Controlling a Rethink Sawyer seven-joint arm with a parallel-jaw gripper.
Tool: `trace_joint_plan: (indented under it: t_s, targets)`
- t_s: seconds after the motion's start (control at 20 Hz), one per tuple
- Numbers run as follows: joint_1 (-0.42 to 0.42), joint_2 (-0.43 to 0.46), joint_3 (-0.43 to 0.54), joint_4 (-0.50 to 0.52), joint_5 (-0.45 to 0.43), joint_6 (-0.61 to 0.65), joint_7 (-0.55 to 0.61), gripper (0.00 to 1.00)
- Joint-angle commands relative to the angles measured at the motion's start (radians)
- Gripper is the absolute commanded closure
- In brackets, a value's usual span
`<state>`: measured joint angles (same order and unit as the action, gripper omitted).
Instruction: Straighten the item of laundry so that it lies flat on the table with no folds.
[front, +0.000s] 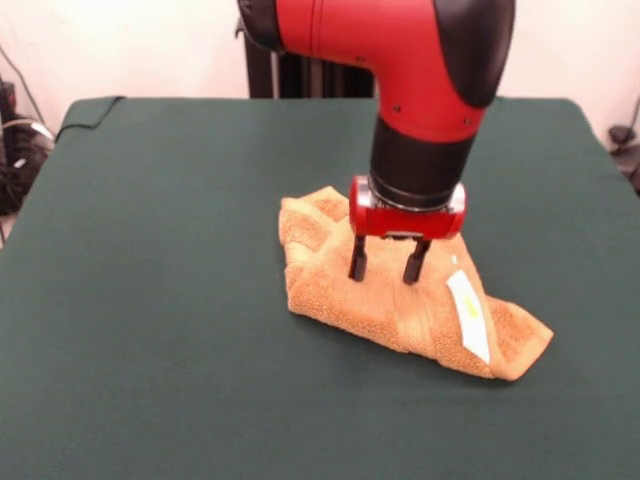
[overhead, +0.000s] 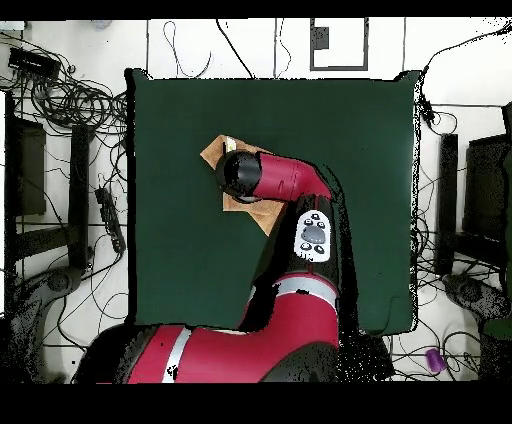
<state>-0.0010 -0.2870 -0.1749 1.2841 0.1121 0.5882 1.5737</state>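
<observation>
Plainly, the two black fingers (front: 358, 258) of the gripper (front: 386, 272) stand apart, tips right at the crumpled towel (front: 400, 300). It lies folded right of the middle of the green table (front: 150, 300), white label (front: 468, 315) facing up.

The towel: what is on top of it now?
On the crumpled towel lies its white care label, and the open gripper stands over its middle. Overhead, the arm covers most of it.
</observation>
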Motion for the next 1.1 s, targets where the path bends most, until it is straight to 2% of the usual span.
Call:
trace_joint_plan:
  t_s: [0.05,0.7,1.1]
  targets:
    - [0.022,0.063,0.089,-0.003,0.062,-0.002,0.242,0.0]
    - [0.019,0.073,0.112,0.048,0.091,0.014,0.245,0.0]
    - [0.048,0.082,0.077,0.074,0.076,0.006,0.244,0.0]
